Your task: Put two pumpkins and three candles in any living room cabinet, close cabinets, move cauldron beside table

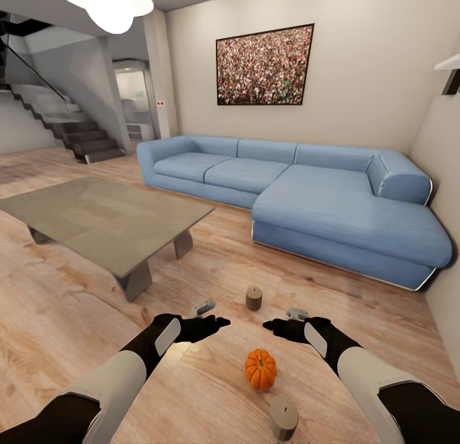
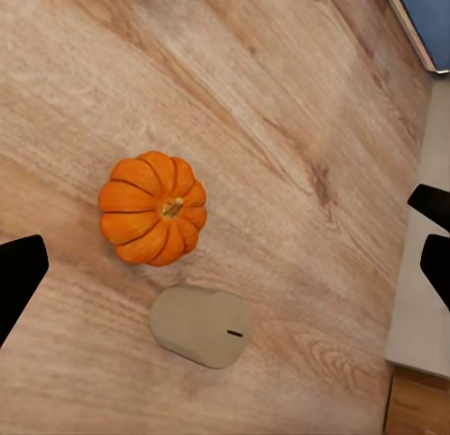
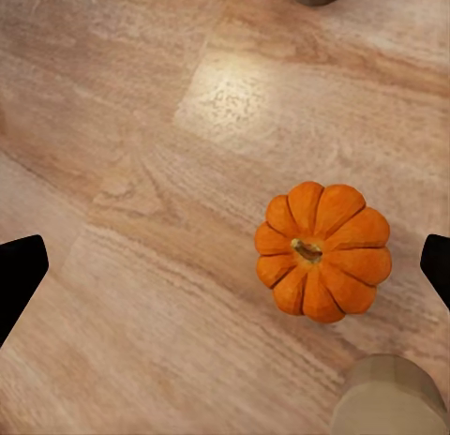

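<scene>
Head view: wood floor (image 1: 211, 252), low table (image 1: 96, 214), blue sofa (image 1: 319, 188) beyond

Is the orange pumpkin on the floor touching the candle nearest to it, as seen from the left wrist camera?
No. A strip of bare wooden floor shows between the pumpkin and the candle beside it.
</scene>
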Motion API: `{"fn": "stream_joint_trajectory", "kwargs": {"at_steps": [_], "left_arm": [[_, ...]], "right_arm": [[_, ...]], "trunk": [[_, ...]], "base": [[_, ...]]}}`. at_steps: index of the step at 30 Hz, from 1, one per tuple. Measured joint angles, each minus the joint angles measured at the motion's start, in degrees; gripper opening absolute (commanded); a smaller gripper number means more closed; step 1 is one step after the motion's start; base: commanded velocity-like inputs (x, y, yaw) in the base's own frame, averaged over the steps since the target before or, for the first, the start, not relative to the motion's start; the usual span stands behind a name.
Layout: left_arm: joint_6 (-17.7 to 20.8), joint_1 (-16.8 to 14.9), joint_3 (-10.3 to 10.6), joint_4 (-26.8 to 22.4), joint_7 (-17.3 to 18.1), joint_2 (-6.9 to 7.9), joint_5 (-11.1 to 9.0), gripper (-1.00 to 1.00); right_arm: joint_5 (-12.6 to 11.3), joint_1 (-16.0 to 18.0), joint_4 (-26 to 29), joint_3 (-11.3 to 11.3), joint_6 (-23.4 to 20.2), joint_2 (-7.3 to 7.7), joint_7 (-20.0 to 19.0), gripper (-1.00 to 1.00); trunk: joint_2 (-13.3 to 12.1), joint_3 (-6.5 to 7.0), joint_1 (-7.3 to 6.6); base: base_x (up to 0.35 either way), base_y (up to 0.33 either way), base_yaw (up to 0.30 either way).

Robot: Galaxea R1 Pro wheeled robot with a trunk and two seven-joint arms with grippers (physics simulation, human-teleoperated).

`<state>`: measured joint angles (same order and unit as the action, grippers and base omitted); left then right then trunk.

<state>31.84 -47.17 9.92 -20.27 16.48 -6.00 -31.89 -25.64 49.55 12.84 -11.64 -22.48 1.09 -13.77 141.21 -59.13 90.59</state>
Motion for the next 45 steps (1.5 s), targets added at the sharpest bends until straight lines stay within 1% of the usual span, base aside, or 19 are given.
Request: {"fn": "stream_joint_trajectory", "kwargs": {"at_steps": [7,15,22,26,27,31,37,45], "left_arm": [[0.01,0.0,0.01,-0.01,-0.01,0.0,0.0,1.0],[0.01,0.01,0.0,-0.02,-0.03,0.01,0.0,1.0],[-0.04,0.0,-0.19,-0.13,0.32,0.03,-0.07,1.0],[0.01,0.0,-0.26,-2.31,0.57,0.13,-0.12,1.0],[0.05,-0.01,-0.23,-4.79,0.83,0.28,-0.28,1.0],[0.09,0.0,-0.17,-6.75,1.08,0.47,-0.26,1.0],[0.11,0.0,-0.1,-7.45,1.09,0.52,-0.26,1.0],[0.11,0.0,-0.08,-7.4,0.93,0.48,-0.26,1.0]], "right_arm": [[-0.15,0.0,0.03,0.04,-0.05,0.0,0.03,1.0],[-0.29,0.01,0.45,0.07,0.06,0.1,-0.05,1.0],[-0.07,0.01,0.52,-0.38,0.31,-0.05,-0.02,1.0],[-0.09,0.01,0.4,-0.21,0.36,-0.08,0.01,1.0],[-0.17,0.0,0.36,0.02,0.37,-0.03,-0.01,1.0],[-0.3,0.0,0.36,0.19,0.37,0.13,-0.12,1.0],[-0.42,0.0,0.36,0.45,0.29,0.32,-0.18,1.0],[-0.37,0.0,0.36,0.41,0.37,0.27,-0.27,1.0]], "trunk": [[0.0,-0.63,0.0],[0.0,-1.34,0.0],[0.0,-1.97,0.0],[0.0,-2.33,0.0],[0.0,-2.41,0.0],[0.0,-2.78,0.0],[0.0,-3.33,0.0],[0.0,-4.03,0.0]], "base": [[0.0,0.0,0.032],[0.0,0.0,0.105],[0.0,0.0,0.113],[0.0,0.0,0.091],[0.0,0.0,0.059],[0.0,0.0,0.025],[0.0,0.0,-0.034],[0.0,0.0,-0.153]]}}
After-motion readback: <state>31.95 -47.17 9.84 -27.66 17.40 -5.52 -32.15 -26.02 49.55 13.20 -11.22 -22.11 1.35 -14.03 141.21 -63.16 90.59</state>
